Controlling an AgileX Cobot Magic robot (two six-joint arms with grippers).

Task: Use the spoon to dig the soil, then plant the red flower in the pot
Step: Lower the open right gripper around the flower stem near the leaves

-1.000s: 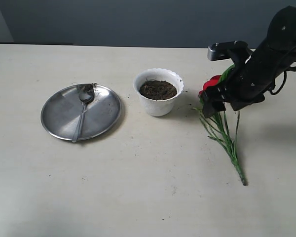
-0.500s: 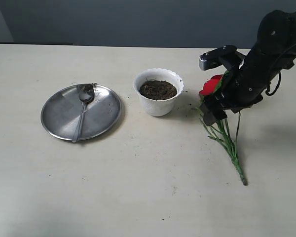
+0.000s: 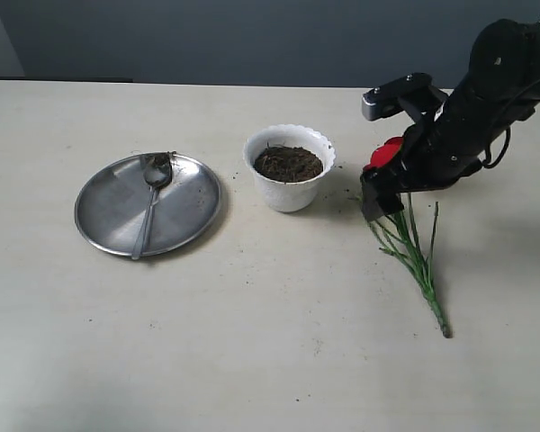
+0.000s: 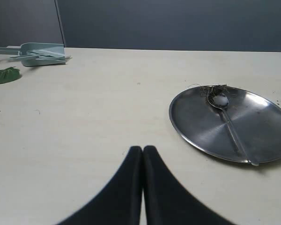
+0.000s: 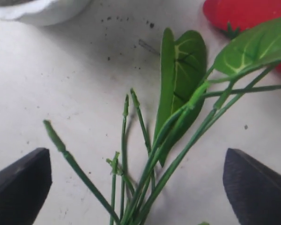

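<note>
The red flower lies flat on the table right of the pot, its red petals toward the pot. My right gripper hovers low over the upper stems, open, one finger on each side of the stems and touching nothing. The white scalloped pot holds dark soil. The spoon rests on the steel plate at the left, with soil crumbs at its bowl. My left gripper is shut and empty, above bare table near the plate.
Loose soil specks dot the table around the pot and flower. In the left wrist view, a pale green plastic tool and a green leaf lie at the table's far side. The table's back edge meets a dark wall.
My right gripper has come down and shifted a little toward the pot, over the flower's stems, and its jaws stand wider. Plate, spoon, pot and flower are unmoved.
</note>
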